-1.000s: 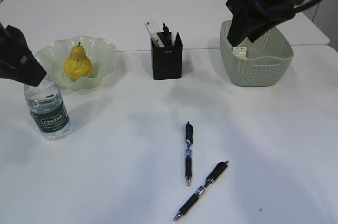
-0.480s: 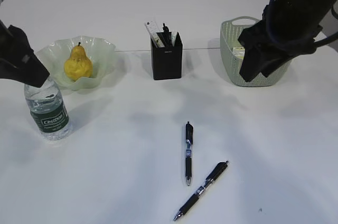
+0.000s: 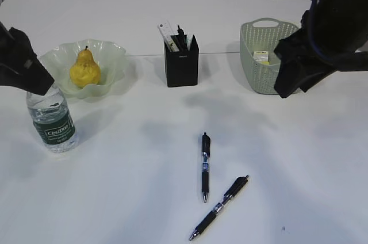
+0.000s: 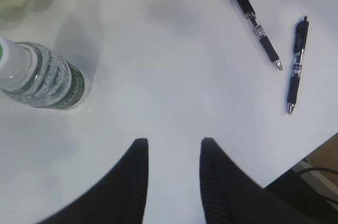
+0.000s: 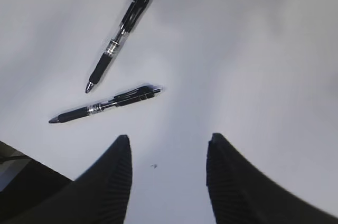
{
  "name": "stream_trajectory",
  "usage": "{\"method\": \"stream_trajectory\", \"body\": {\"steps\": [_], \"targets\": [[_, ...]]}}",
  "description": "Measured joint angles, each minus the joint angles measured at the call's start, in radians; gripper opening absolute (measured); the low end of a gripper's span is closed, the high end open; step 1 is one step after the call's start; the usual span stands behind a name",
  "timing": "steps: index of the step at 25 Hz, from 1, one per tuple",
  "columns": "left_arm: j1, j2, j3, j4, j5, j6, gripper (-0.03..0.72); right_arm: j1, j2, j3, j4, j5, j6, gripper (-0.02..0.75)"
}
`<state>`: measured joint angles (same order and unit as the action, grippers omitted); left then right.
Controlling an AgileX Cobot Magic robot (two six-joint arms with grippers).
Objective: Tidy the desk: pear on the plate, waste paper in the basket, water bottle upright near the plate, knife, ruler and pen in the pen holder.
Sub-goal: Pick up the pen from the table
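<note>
Your right gripper (image 5: 168, 147) hung released beside the basket (image 3: 260, 77); your left gripper (image 4: 171, 147), also released, hovered over the desk (image 3: 126, 186) beside the upright water bottle (image 3: 52, 120). Two pens (image 3: 204, 166) lay before the pen holder (image 3: 181, 67).

White "Cestbon" lettering on the water bottle (image 3: 52, 122)'s dark green label; pen holder (image 3: 181, 68)'s small white logo illegible.

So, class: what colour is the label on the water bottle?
Dark green with white lettering, on the water bottle; the exterior view shows it best.
</note>
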<state>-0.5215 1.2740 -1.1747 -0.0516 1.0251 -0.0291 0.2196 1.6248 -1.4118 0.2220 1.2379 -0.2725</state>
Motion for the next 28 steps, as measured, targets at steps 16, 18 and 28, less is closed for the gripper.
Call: {"method": "stream_trajectory", "body": {"steps": [16,18,28], "targets": [[0.0,0.0,0.0,-0.002,-0.045,0.0,0.226,0.0,-0.12,0.067,0.006,0.0,0.009,0.372],[0.0,0.0,0.0,-0.002,-0.045,0.0,0.226,0.0,-0.12,0.067,0.006,0.0,0.009,0.372],[0.0,0.0,0.0,-0.024,-0.054,0.0,0.226,0.0,-0.12,0.067,0.006,0.0,0.111,0.371]]}}
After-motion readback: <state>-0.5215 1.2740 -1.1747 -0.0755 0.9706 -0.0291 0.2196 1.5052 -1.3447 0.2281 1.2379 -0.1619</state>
